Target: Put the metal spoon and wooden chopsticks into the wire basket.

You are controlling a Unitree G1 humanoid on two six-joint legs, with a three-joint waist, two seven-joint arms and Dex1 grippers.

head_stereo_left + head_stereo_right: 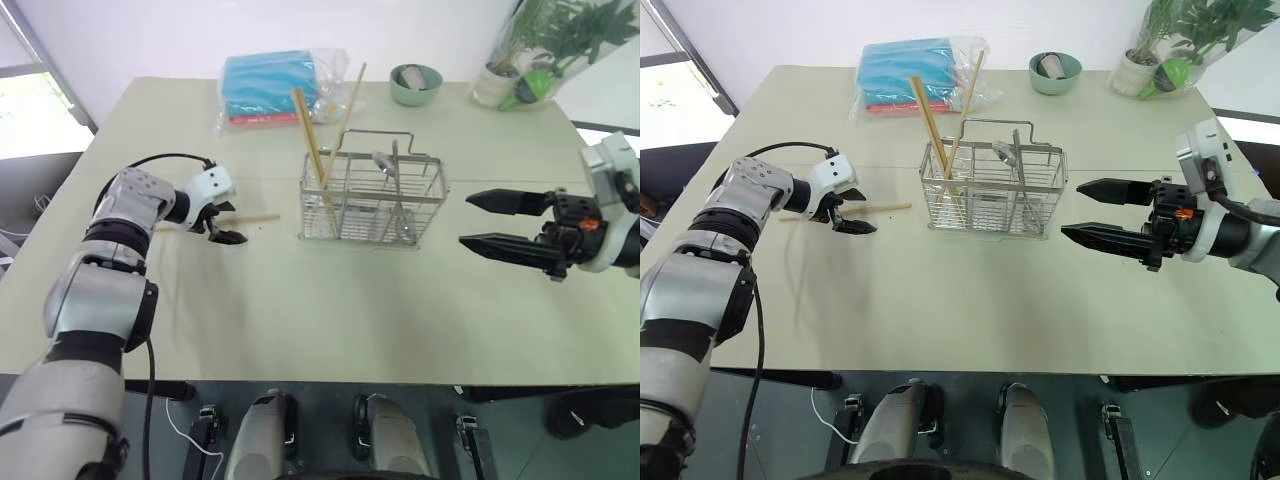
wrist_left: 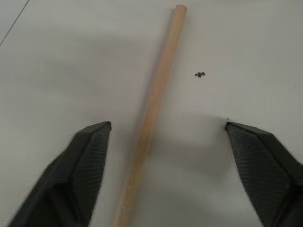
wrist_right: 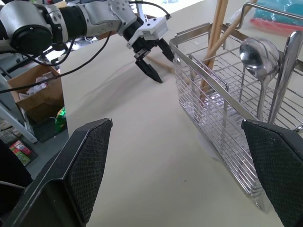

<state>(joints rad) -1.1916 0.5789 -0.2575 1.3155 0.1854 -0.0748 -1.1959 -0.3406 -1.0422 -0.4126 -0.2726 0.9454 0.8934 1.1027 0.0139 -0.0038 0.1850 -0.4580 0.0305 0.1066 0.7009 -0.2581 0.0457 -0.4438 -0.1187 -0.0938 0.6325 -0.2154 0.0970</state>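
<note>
left tool (image 1: pixel 222 228) is down at the worktop (image 1: pixel 300 320) with its fingers (image 2: pixel 85 156) spread on either side of a lone wooden chopstick (image 1: pixel 250 218) lying flat, not touching it. in the left wrist view the stick runs up between the two tips, its near end cut off at the frame edge. its other end sticks out to the right of the left tool in the head views.

the wire basket (image 1: pixel 372 200) sits mid worktop, and three more wooden chopsticks (image 1: pixel 312 140) already lean out of its left end. the metal spoon (image 3: pixel 258 59) stands in the basket too, bowl up, lower handle hard to follow through the wires.

right tool (image 1: pixel 490 225) hangs off to the basket's right, spread wide, holding nothing.

further back there's a plastic bag (image 1: pixel 270 88), a green bowl (image 1: pixel 415 84) and a plant (image 1: pixel 545 45) that's cut off at the top.
</note>
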